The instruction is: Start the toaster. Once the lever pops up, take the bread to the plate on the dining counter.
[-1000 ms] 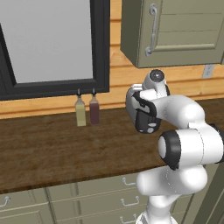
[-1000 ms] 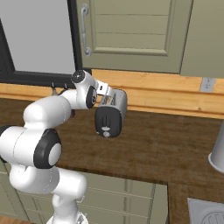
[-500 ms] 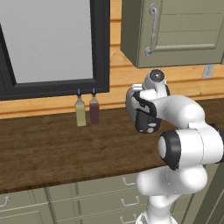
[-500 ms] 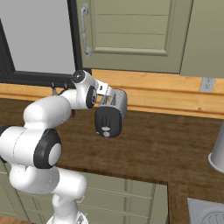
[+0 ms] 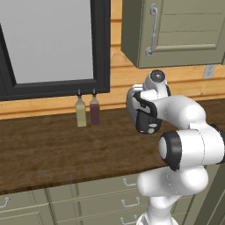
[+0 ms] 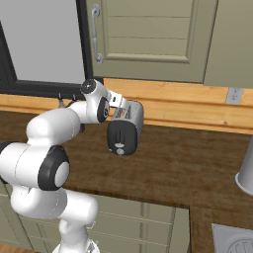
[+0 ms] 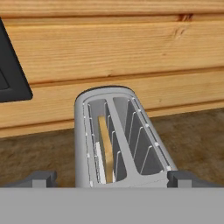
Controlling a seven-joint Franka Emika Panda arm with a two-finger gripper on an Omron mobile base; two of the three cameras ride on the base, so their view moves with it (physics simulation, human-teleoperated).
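Straddling the toaster [image 7: 122, 140], bread [image 7: 106, 148] in left slot.

No legible text or labels anywhere

Dark wood counter [image 5: 52, 149] under a black-framed window [image 5: 48, 39] and grey-green cabinets [image 6: 148, 34]

A home kitchen: a wood-plank counter [image 5: 52, 149] over handled drawers [image 5: 96, 197], wall cabinets [image 6: 148, 39], a toaster [image 6: 126, 127], two bottles [image 5: 87, 110].
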